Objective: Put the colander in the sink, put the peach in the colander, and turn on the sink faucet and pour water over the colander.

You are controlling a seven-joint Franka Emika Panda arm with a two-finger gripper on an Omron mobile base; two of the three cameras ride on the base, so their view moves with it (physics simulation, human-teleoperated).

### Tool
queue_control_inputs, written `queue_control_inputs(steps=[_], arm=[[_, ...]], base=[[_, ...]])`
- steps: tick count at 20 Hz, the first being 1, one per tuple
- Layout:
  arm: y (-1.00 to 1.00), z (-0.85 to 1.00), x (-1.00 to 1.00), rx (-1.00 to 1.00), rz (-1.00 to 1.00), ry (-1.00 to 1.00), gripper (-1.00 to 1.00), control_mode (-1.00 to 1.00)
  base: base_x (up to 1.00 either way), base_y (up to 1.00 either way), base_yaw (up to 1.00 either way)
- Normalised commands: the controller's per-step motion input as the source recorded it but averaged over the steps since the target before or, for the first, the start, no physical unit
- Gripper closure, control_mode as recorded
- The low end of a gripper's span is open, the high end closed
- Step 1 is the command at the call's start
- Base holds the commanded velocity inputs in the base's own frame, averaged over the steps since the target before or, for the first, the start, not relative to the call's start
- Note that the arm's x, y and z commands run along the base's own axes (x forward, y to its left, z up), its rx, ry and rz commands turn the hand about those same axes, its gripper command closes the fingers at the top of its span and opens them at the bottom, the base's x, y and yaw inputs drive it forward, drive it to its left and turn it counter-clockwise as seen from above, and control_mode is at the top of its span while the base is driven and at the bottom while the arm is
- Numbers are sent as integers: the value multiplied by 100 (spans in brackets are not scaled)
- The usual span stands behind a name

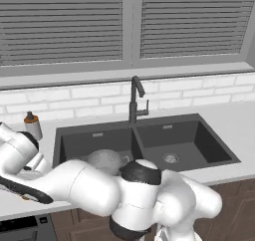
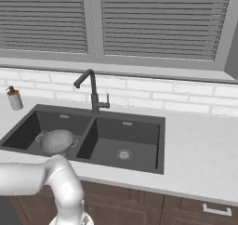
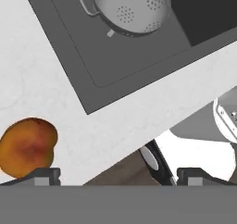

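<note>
Gripper (image 3: 115,177) jaws stand wide apart and empty above the counter (image 3: 55,79), the peach (image 3: 28,147) lying just beside one fingertip, likely lining up a grasp, since the colander (image 3: 127,8) already sits in the sink (image 3: 139,56).

Colander (image 1: 107,161) partly hidden behind arm; peach (image 3: 27,147) cut by left edge, claw tip overlapping.
</note>
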Motion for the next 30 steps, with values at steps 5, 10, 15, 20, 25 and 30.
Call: queue_control_inputs(steps=[5,10,15,20,25,30], arm=[[0,0,7,5,0,-20,-100,-100],[-2,-15,2,15,4,-7,-100,-100],[-9,-38,0,26,7,0,-100,-100],[-4,-25,0,24,8,-4,-100,-100],[-1,-1,8,5,9,-5,-100,-100],[1,-2,15,4,7,0,-100,-100]], base=[[0,0,0],[0,0,0],[0,0,0],[0,0,0],[0,0,0],[0,0,0]])
